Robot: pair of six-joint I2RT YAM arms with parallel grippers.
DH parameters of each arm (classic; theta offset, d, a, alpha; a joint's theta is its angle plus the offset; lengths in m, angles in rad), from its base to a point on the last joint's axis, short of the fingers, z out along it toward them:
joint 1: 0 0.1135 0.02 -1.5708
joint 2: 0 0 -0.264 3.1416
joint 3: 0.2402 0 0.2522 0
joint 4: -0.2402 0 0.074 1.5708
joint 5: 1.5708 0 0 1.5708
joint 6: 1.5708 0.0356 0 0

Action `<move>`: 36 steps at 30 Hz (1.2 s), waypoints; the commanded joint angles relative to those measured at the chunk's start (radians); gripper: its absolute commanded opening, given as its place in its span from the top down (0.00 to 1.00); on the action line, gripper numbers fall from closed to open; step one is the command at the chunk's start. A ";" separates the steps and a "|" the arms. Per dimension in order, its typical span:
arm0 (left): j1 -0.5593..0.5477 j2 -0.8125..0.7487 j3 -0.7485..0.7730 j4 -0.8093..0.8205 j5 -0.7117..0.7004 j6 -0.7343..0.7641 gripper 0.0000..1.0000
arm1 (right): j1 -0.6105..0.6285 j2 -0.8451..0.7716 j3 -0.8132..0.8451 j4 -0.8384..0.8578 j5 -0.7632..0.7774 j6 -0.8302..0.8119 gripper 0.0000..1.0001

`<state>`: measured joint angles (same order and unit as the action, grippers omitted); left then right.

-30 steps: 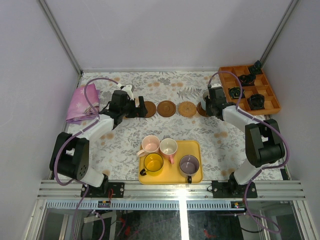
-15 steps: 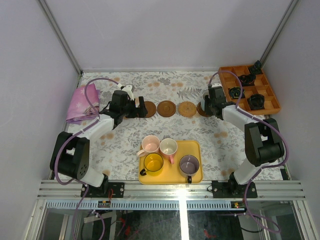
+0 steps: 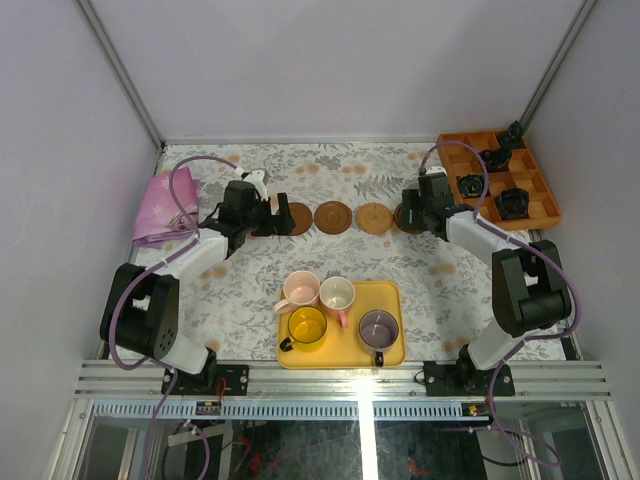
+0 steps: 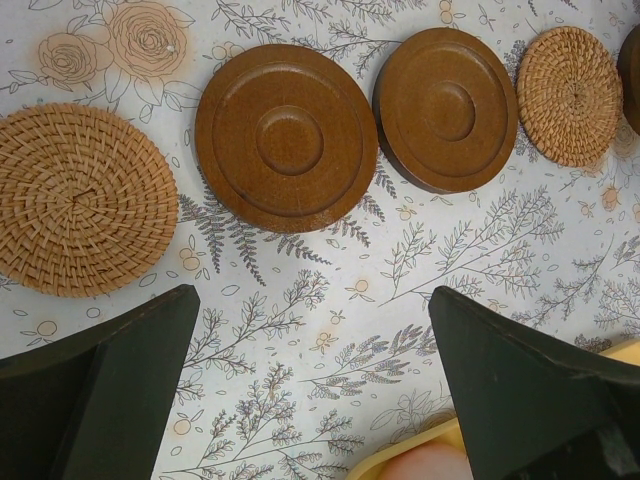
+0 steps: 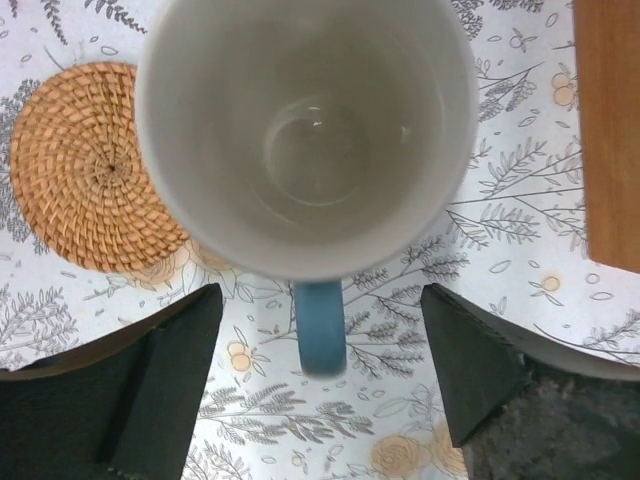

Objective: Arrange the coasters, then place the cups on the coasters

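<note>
Five coasters lie in a row across the middle of the flowered tabletop (image 3: 250,290). In the left wrist view they run from left to right: a woven coaster (image 4: 80,200), a dark coaster (image 4: 287,137), a second dark coaster (image 4: 447,108), a small woven coaster (image 4: 570,95) and, at the right edge of the frame, a sliver of the fifth coaster (image 4: 634,75). The two dark ones nearly touch; the others sit just apart.

The left fingers (image 4: 130,390) stand wide open at the bottom of that view, with nothing between them.

In the right wrist view the blue cup (image 5: 310,140) fills the upper middle of the frame. It is upright and white inside, with its handle (image 5: 320,335) pointing toward the bottom edge. The right fingers (image 5: 160,390) are spread to either side of the handle and touch neither it nor the cup, so they grip nothing. The small woven coaster lies just left of the cup. The cup hides whatever is under it, so I cannot tell whether it rests on a coaster.

In the top view, a yellow tray (image 3: 385,295) at lower centre holds four cups: the pale pink cup (image 3: 298,292), pink cup (image 3: 337,295), yellow cup (image 3: 307,327) and grey-purple cup (image 3: 378,328). An orange box (image 3: 500,180) sits at upper right and a pink cloth (image 3: 160,205) at left.
</note>
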<state>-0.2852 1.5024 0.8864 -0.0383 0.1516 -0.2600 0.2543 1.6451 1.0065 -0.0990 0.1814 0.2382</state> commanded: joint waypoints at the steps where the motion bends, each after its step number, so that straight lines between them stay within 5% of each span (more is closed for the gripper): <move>1: 0.005 -0.023 0.027 0.026 -0.007 -0.001 0.00 | -0.003 -0.114 -0.027 -0.022 -0.010 0.047 0.05; 9: 0.006 -0.060 0.021 -0.006 -0.008 0.010 0.00 | 0.089 -0.415 -0.130 -0.147 0.009 0.101 0.00; 21: 0.006 -0.119 -0.008 -0.039 0.022 -0.019 0.00 | 0.523 -0.791 -0.275 -0.500 0.128 0.401 0.03; 26: 0.006 -0.131 -0.022 -0.044 0.031 -0.024 0.00 | 0.681 -0.833 -0.305 -0.583 0.161 0.511 0.13; 36: 0.006 -0.134 -0.027 -0.044 0.028 -0.033 0.00 | 0.872 -0.710 -0.291 -0.654 0.192 0.560 0.16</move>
<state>-0.2852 1.3865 0.8680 -0.0826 0.1753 -0.2806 1.1004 0.9062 0.6979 -0.7120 0.3325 0.7536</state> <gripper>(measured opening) 0.997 0.852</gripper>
